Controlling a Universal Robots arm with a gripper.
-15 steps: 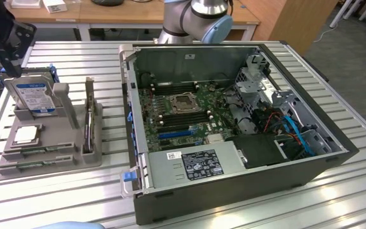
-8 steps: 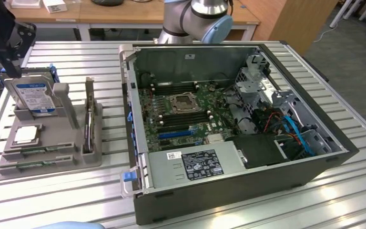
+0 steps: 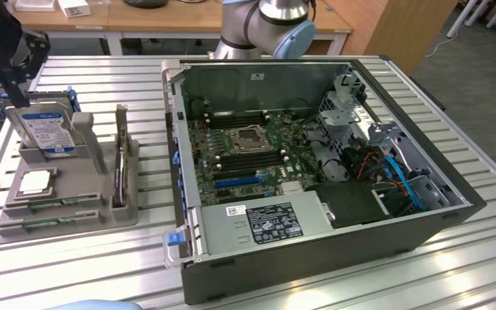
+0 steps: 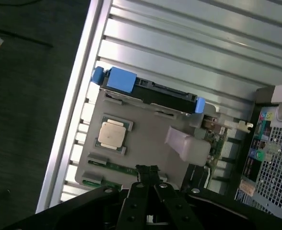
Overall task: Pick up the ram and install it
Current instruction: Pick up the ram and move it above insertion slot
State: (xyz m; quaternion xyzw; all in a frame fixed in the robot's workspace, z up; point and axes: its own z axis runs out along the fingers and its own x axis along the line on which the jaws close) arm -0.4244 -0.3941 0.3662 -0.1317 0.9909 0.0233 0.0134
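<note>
The ram (image 3: 48,206) (image 4: 113,167) is a long, narrow green board stick. It lies lengthwise in a slot of the grey holder (image 3: 84,213) and is not yet in the case (image 3: 317,258). Grey clips cover parts of it, so it shows as a thin green strip. It sits just beside the square silver CPU (image 3: 37,183), on the side away from the upright hard drive (image 3: 48,132). A second stick (image 3: 46,224) (image 4: 94,182) of the same look lies parallel in the next slot, close to the holder's outer edge. The holder stands on the worktop (image 3: 75,271), to the exterior view's left of the case.
</note>
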